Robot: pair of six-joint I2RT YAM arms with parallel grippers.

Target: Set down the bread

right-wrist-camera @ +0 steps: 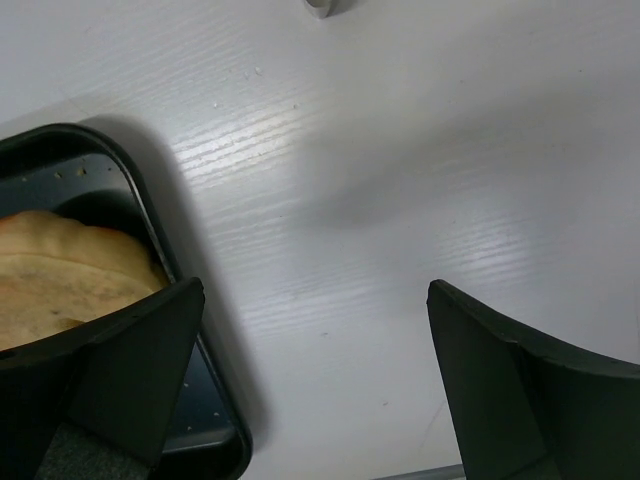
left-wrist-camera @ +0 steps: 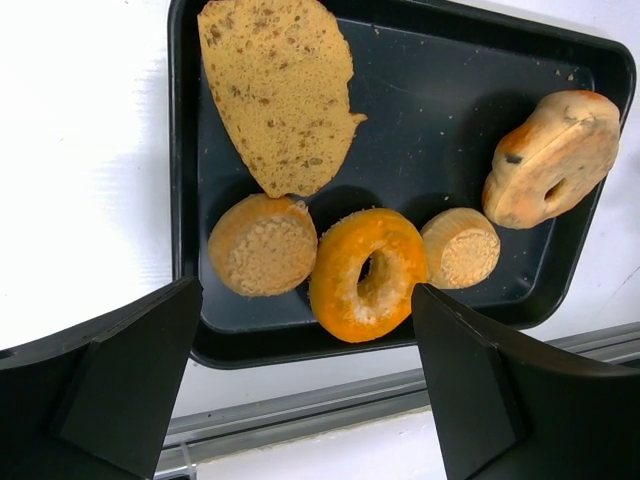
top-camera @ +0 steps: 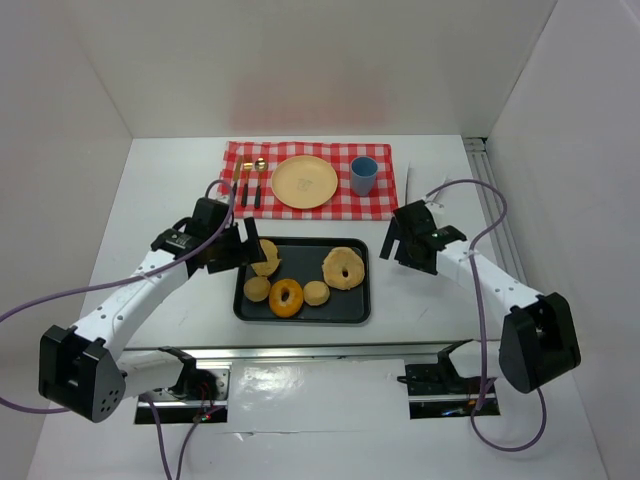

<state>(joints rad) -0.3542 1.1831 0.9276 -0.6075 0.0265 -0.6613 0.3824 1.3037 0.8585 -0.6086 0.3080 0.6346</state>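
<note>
A flat brown bread slice (top-camera: 266, 258) lies at the far left of the black tray (top-camera: 355, 312); it fills the top of the left wrist view (left-wrist-camera: 280, 95). My left gripper (top-camera: 245, 248) is open and empty, hovering over the tray's left part, its jaws (left-wrist-camera: 305, 292) spread above a muffin and a donut. A yellow plate (top-camera: 305, 182) sits on the red checked cloth (top-camera: 380, 200) behind the tray. My right gripper (top-camera: 391, 241) is open and empty over bare table just right of the tray (right-wrist-camera: 315, 290).
The tray also holds a round muffin (left-wrist-camera: 262, 245), an orange donut (left-wrist-camera: 367, 272), a smaller muffin (left-wrist-camera: 460, 247) and a bagel (left-wrist-camera: 551, 157). A blue cup (top-camera: 363, 175), a fork (top-camera: 240, 186) and a spoon (top-camera: 259, 181) lie on the cloth. A metal rail (top-camera: 300, 352) runs along the near edge.
</note>
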